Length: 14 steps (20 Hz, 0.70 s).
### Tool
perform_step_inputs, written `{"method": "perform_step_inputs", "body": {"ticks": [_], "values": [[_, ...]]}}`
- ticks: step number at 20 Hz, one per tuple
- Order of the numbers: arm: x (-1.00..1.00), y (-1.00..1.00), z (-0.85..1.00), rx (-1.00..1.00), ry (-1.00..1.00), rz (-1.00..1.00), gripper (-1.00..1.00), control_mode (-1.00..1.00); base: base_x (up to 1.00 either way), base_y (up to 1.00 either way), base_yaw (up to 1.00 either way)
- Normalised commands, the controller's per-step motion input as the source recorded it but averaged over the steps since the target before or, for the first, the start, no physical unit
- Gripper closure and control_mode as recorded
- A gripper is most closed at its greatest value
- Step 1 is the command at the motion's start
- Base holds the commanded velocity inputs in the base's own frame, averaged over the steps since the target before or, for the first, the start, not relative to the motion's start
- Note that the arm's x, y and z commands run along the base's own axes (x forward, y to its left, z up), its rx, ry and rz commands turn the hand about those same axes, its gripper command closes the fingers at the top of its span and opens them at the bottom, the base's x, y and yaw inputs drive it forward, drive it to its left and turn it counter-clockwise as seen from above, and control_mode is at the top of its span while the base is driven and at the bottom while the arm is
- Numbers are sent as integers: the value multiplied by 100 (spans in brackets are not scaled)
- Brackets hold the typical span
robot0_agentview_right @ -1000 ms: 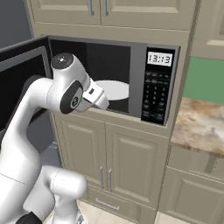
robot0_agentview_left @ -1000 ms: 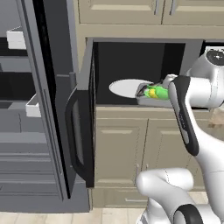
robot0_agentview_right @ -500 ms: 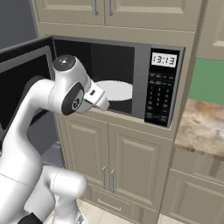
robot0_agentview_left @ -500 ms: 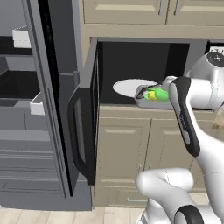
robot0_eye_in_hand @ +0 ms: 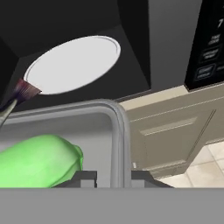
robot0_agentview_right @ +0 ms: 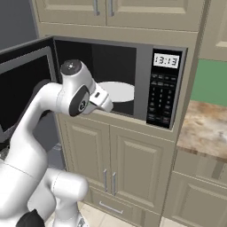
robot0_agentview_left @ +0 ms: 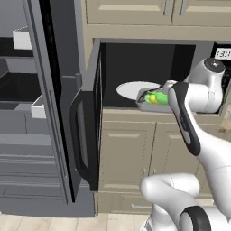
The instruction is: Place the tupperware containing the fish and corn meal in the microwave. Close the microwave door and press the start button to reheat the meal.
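Left base view showed the microwave [robot0_agentview_left: 153, 81] with its microwave door [robot0_agentview_left: 92, 122] swung wide toward nine o'clock, edge-on to the camera, the curved handle [robot0_agentview_left: 76, 135] facing the open fridge [robot0_agentview_left: 27, 103] beside it. A white turntable plate [robot0_agentview_left: 133, 89] lay on the dark oven floor. The tupperware [robot0_agentview_left: 151, 101] hung at the front lip of the cavity, just at four o'clock of the plate, with the fish and corn meal [robot0_agentview_left: 158, 98] showing green and yellow inside it.

From the hand view, the gripper [robot0_eye_in_hand: 109, 178] was narrowed onto the container's rim [robot0_eye_in_hand: 117, 144], one dark fingertip [robot0_eye_in_hand: 85, 178] inside the wall and one outside, so the tupperware was held by its edge. The green lump [robot0_eye_in_hand: 39, 159] sat at nine o'clock of the rim, and the plate lay beyond at twelve o'clock.

Right base view had the keypad panel [robot0_agentview_right: 162, 97] and display [robot0_agentview_right: 166, 60] at three o'clock of the cavity, with the arm's wrist [robot0_agentview_right: 95, 98] across the opening.
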Motion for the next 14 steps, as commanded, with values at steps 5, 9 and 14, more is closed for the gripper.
{"method": "perform_step_inputs", "body": {"ticks": [5,9,14], "values": [[55,1,-27,0,-1,-11,100,-100,0,0,0],[41,0,-19,0,-8,-18,100,-100,0,0,0],[44,0,-8,0,-5,-18,100,-100,0,0,0]]}}
